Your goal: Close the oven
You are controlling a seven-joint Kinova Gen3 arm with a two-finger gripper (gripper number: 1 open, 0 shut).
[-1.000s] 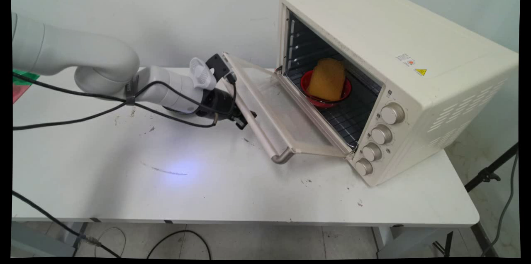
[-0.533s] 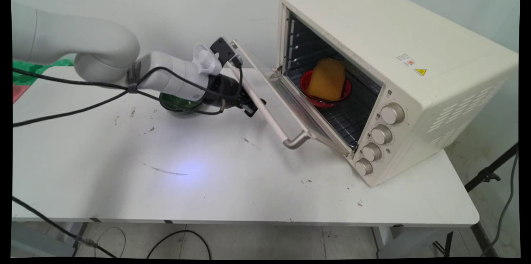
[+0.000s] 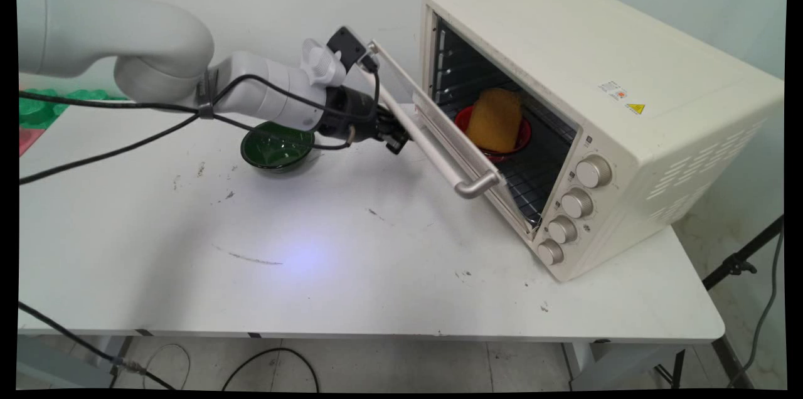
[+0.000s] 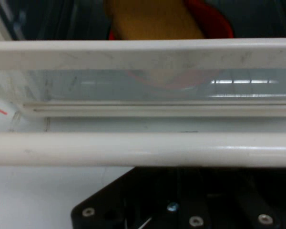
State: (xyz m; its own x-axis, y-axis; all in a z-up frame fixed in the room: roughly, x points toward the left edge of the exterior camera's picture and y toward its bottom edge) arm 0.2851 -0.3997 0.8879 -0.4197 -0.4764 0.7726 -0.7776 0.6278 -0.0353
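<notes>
**Oven door raised, half shut**

Door (image 3: pixel 439 129) has swung higher since a second ago, the gripper (image 3: pixel 396 138) rising with it at the handle bar (image 3: pixel 433 151). Finger spread: cannot tell. Toaster oven (image 3: pixel 596 73), cream, on white table (image 3: pixel 376 273). Inside: red bowl (image 3: pixel 524 135) with yellow-orange item (image 3: pixel 495 117). Green bowl (image 3: pixel 276 148) below the wrist, now uncovered.

The white bench (image 3: pixel 351 286) carries 1 cream toaster oven (image 3: pixel 602 104) on its right part. Left of the oven, well apart, sits 1 dark green bowl (image 3: pixel 276 148). Dark scuffs mark the surface between the oven and the bowl.
</notes>
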